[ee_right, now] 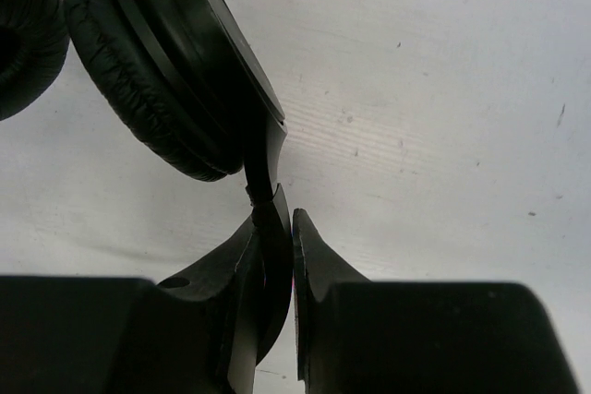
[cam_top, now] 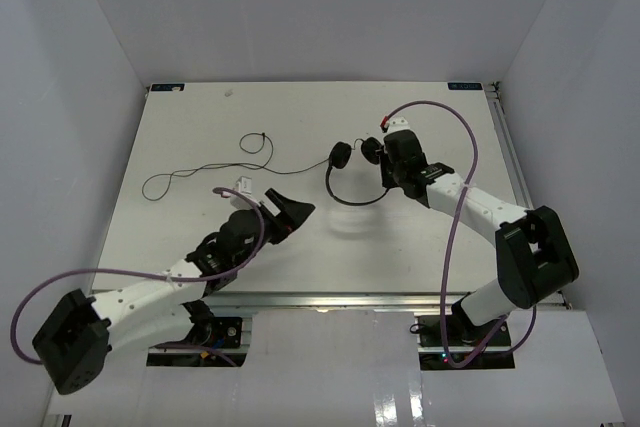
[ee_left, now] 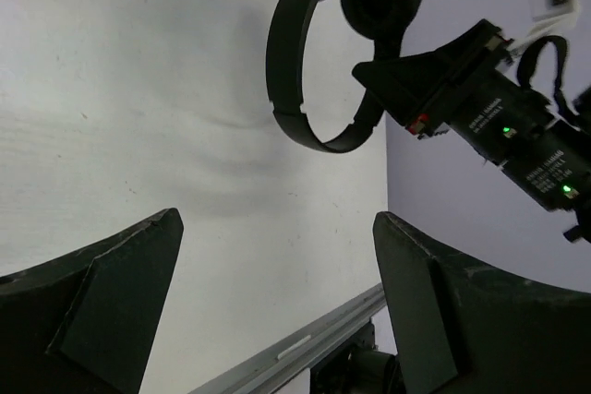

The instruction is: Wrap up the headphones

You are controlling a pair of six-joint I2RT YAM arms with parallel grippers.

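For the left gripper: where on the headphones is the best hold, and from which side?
Probably the bare arc of the headband, approached from the left arm's own side with the open left gripper straddling it. The band is thin and free there, while the right gripper pinches it beside one earcup.

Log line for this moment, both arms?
right gripper: shut on headphones | left gripper: open, empty | cord: unwrapped, on table
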